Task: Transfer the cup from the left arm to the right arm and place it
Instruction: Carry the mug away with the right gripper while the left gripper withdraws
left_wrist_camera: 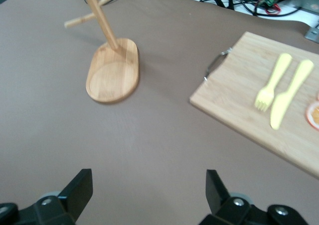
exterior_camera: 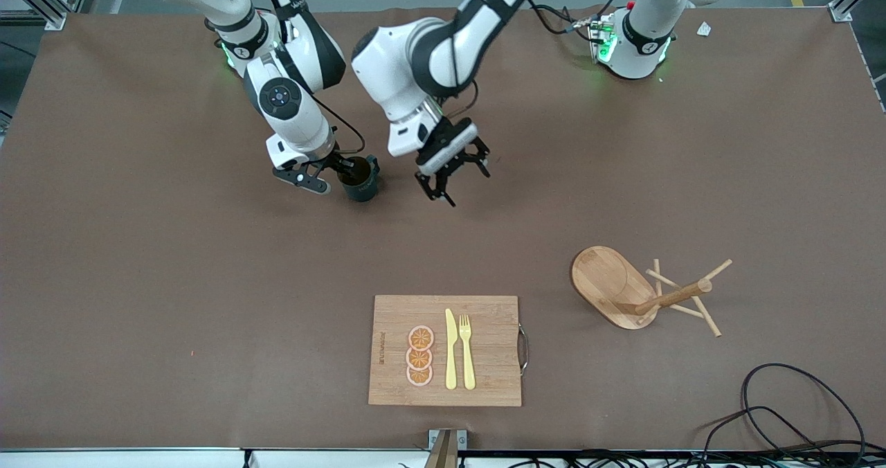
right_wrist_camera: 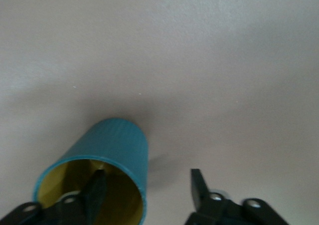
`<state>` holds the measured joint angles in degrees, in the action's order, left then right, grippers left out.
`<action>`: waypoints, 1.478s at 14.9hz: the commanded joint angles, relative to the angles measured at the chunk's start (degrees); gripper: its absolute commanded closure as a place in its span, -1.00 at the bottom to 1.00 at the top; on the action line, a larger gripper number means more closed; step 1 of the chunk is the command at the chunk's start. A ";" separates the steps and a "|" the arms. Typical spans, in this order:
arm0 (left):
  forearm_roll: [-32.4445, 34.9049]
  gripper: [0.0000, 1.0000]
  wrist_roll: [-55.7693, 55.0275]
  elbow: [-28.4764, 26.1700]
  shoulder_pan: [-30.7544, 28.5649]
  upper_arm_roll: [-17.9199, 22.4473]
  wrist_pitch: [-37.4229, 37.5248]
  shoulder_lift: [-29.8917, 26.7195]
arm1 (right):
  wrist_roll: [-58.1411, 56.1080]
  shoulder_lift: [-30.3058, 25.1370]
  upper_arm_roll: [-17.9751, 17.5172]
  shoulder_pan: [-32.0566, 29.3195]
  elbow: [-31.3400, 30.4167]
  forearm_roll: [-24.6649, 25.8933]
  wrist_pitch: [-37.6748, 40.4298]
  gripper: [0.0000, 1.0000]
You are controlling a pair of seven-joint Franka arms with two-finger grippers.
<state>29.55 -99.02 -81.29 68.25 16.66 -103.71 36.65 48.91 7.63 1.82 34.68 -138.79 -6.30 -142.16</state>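
Note:
The teal ribbed cup (exterior_camera: 363,187) stands upright on the brown table, toward the right arm's end. Its tan inside shows in the right wrist view (right_wrist_camera: 117,145). My right gripper (exterior_camera: 333,177) is open and straddles the cup's rim (right_wrist_camera: 147,172). One finger is inside the cup and the other is outside, apart from the wall. My left gripper (exterior_camera: 462,181) hangs open and empty over bare table beside the cup, toward the left arm's end. In the left wrist view (left_wrist_camera: 148,180) its fingers are wide apart with nothing between them.
A wooden cutting board (exterior_camera: 394,316) with orange slices, a yellow knife and a fork lies near the front edge. A wooden mug tree (exterior_camera: 609,281) stands toward the left arm's end. Black cables (exterior_camera: 796,412) lie at that front corner.

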 commanded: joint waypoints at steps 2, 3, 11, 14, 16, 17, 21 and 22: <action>-3.26 -0.99 10.04 -1.42 -6.09 -0.66 0.27 -5.61 | 0.31 -1.92 0.47 0.82 -1.93 -0.82 -0.84 0.96; -4.32 -0.99 12.95 -0.89 -7.59 -0.58 0.27 -6.75 | -0.22 -1.92 0.47 1.00 -1.84 -0.82 -0.93 0.99; -13.90 -1.00 38.95 -0.27 -21.30 -0.75 0.27 -17.91 | -31.02 -3.32 0.99 -5.04 -0.87 -0.21 -0.40 0.99; -19.24 -1.00 49.51 -0.36 -28.06 -0.75 0.79 -22.31 | -54.09 -3.59 0.99 -12.50 -0.17 -0.12 0.73 0.99; -23.12 -1.00 56.27 -0.36 -32.54 -0.75 3.15 -24.42 | -68.62 -3.59 1.08 -17.86 0.36 -0.03 1.88 0.99; -23.75 -1.00 59.53 -0.36 -34.04 -0.75 4.38 -25.65 | -75.13 -3.50 1.08 -20.42 0.36 0.23 1.88 0.99; -23.93 -1.00 70.70 -0.27 -38.71 -1.01 9.65 -29.26 | -101.59 -2.19 0.91 -31.59 2.99 4.01 1.18 0.99; -24.62 -1.00 71.33 -0.27 -39.32 -0.75 10.63 -30.22 | -105.65 -1.48 0.99 -33.00 3.60 4.53 1.18 0.99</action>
<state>6.30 -30.50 -80.73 29.91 16.54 -95.30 8.87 -47.79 5.75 3.94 5.45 -136.34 -3.43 -141.42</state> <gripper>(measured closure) 0.000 0.956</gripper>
